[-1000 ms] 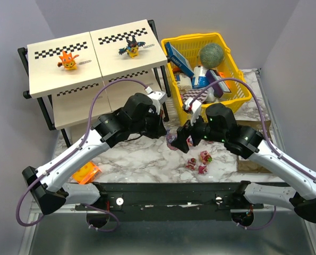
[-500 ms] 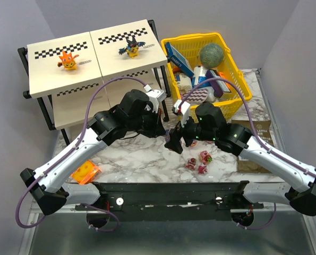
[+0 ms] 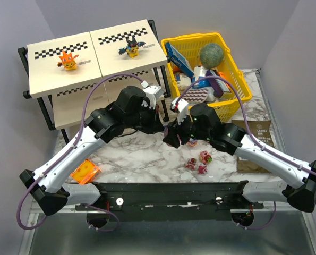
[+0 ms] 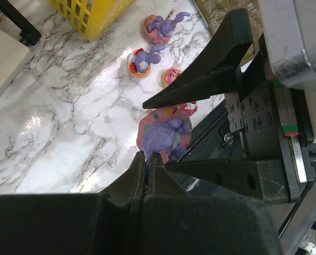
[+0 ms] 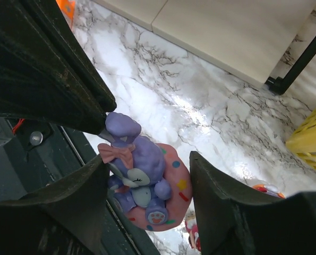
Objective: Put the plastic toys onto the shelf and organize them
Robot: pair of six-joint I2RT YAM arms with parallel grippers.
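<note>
A purple bunny-eared toy (image 5: 142, 175) on a pink spotted base hangs above the marble table between both grippers. My right gripper (image 5: 147, 159) has a finger on each side of it, against the base and the bow side. My left gripper (image 4: 148, 156) is shut on the toy's ear (image 4: 165, 135). In the top view the two grippers, left (image 3: 162, 127) and right (image 3: 172, 139), meet at the table's middle and hide the toy. An orange figurine (image 3: 68, 60) and a black-and-yellow winged one (image 3: 131, 48) stand on the shelf's top tier (image 3: 94, 69). Three small red-pink toys (image 3: 200, 162) lie on the table.
A yellow basket (image 3: 235, 66) with boxes and a green ball stands at the back right, close behind the right gripper. A flat orange packet (image 3: 85, 172) lies at the front left. Two more purple toys (image 4: 165, 26) lie near the basket. The black base rail runs along the near edge.
My right gripper has moved leftward to the purple toy at the left gripper and closed on it. The left gripper has stayed almost in place and still pinches the toy's ear.
</note>
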